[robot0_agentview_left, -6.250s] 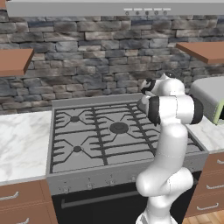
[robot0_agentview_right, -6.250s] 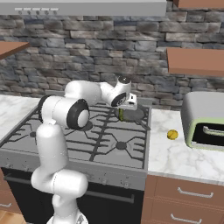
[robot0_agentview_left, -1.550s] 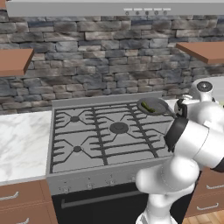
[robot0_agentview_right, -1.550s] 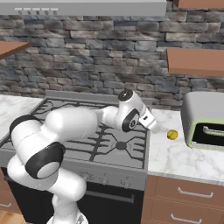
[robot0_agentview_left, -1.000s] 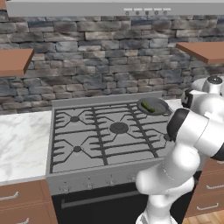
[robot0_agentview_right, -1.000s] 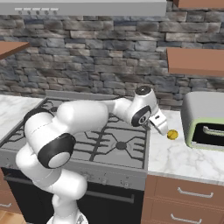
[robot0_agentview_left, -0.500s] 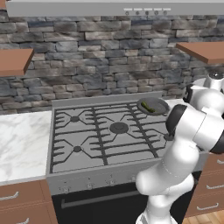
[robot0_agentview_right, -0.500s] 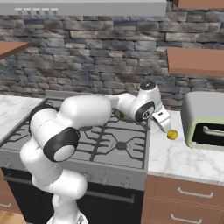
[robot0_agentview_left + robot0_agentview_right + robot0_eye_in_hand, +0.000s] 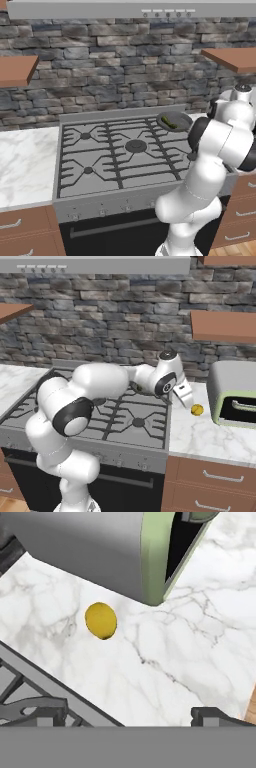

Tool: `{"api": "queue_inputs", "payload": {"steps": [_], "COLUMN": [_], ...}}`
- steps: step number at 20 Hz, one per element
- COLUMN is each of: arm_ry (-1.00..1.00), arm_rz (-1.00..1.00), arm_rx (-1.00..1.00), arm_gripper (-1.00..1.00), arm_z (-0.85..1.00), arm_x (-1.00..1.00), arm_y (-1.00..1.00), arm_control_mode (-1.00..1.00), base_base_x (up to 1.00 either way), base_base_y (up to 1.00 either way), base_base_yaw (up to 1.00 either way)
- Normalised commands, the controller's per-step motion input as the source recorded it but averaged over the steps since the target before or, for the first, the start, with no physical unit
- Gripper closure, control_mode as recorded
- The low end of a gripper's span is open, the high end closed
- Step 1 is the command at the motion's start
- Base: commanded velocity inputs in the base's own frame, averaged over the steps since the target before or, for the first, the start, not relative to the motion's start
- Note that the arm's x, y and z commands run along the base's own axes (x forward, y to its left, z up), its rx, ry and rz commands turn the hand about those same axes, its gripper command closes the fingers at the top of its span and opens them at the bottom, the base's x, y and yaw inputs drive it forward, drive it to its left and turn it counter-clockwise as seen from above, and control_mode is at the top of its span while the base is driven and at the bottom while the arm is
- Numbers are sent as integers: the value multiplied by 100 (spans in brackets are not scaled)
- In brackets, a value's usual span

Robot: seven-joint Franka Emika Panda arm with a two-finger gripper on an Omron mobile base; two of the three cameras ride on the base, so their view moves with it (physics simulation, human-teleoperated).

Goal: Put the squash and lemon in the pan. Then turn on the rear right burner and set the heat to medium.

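On the stove (image 9: pixel 100 165), the pan (image 9: pixel 174 121) sits over the back right burner with the squash (image 9: pixel 169 121) lying inside it. To the right, the gripper (image 9: pixel 186 398) hangs over the marble counter (image 9: pixel 210 436), its fingers spread apart and holding nothing. The lemon (image 9: pixel 197 410) (image 9: pixel 101 620) rests on the counter just beyond, between the stove edge and the green toaster oven (image 9: pixel 234 393).

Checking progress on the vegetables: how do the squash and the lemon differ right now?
The squash is dark green and elongated; the lemon is bright yellow and roundish. The squash already lies inside the pan at the stove's rear right; the lemon sits on the marble counter between the stove and the green toaster oven, not yet grasped. Both are small, and neither is held.
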Motion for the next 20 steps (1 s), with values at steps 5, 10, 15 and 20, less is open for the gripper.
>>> {"api": "queue_inputs", "payload": {"steps": [5, 10, 15, 20], "arm_ry": [-3, -2, -1, 0], "arm_rz": [-3, 0, 0, 0], "arm_rx": [0, 0, 0, 0], "arm_gripper": [-100, -100, -100, -100], "arm_z": [-21, -19, -18, -18], "arm_x": [11, 10, 11, 25], "arm_y": [-8, -21, -16, -2], "arm_control_mode": [-100, -100, -100, -100], "base_base_x": [0, 0, 0, 0], "base_base_y": [0, 0, 0, 0], "base_base_yaw": [0, 0, 0, 0]}}
